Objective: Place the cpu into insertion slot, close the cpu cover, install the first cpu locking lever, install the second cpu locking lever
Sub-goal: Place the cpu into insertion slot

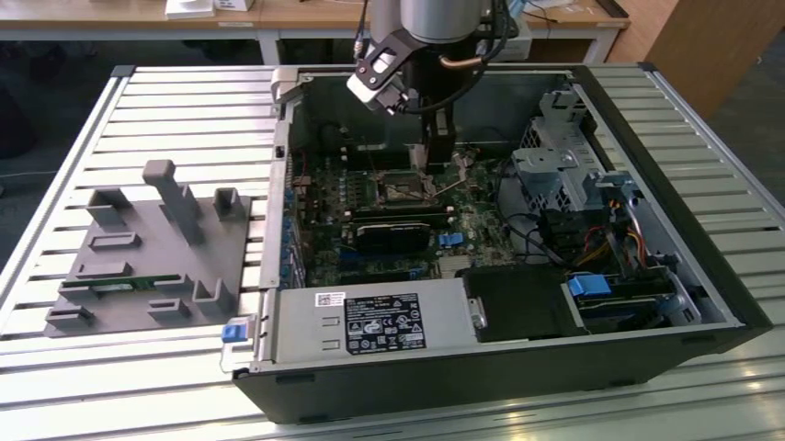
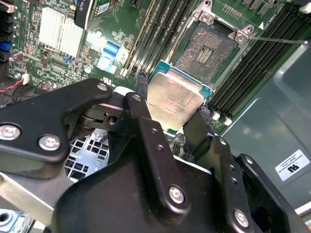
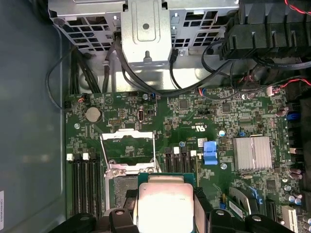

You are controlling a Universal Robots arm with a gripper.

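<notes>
One black two-fingered gripper [image 2: 171,108] clamped on the small flat silvery-tan square cpu [image 2: 176,97], held level just above the board, bare grey insertion slot [image 2: 206,47] lying beyond the fingertips, seemingly not yet underneath; silvery frame cpu cover [image 3: 127,133] swung open.

In the first wrist view the cpu [image 3: 164,206] hangs in front of the socket [image 3: 121,187] and hides one side of it. The cpu's edge farthest from the socket is cut off by the picture's edge, as are the fingers [image 3: 121,221] of the tool [image 3: 165,221].

In the second wrist view the tool [image 2: 172,104] covers the cpu [image 2: 175,99] on the side turned away from the socket [image 2: 206,48]. The tool's body runs out of the picture.

In the exterior view the arm [image 1: 429,18] is cut off above the socket [image 1: 399,188]. The tool [image 1: 432,154] hides the board just behind the socket, and what sits at the tool's tip is too small to tell.
</notes>
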